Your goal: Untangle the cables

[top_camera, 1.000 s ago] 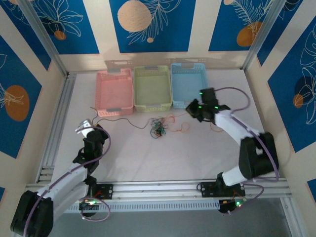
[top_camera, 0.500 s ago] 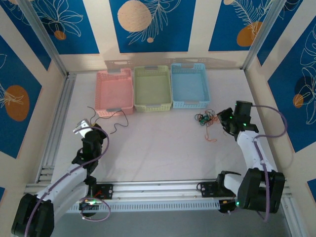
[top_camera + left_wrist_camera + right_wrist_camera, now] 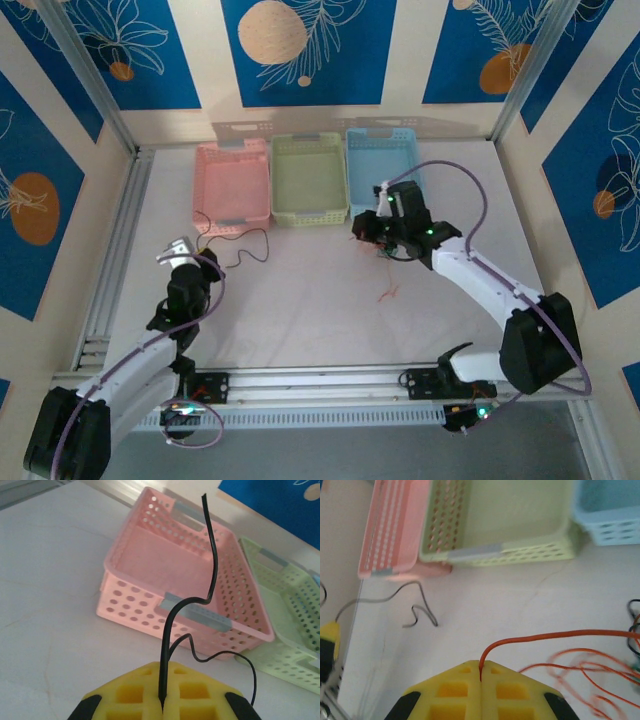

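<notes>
The left hand (image 3: 162, 706) is closed, its yellow pads (image 3: 131, 692) pressed together on a thin black wire (image 3: 215, 562). In the left wrist view this wire rises from the seam between the pads, bends twice and ends in the air in front of the pink perforated plastic basket (image 3: 131, 596). A second stretch of it loops off to the right and down beside the pads. From above, the left hand (image 3: 180, 252) is found at the left of the white table (image 3: 300, 320), near the front corner of the pink basket (image 3: 232, 180). The black wire (image 3: 262, 236) lies from it to the right across the table.

The right hand (image 3: 481, 676) is likewise shut, clamped on a thin orange-red wire (image 3: 545, 636), which is led out of the pads and away to the right above blurred orange loops. From above, the right hand (image 3: 363, 228) is placed just in front of the pale green basket (image 3: 310, 180) and the light blue basket (image 3: 383, 170). The small clump of tangled cables (image 3: 385, 252) is seen just beside it, well apart from the black wire. Whether the clump rests on the table cannot be told. One loose orange strand (image 3: 386, 292) reaches from it toward the near edge.
</notes>
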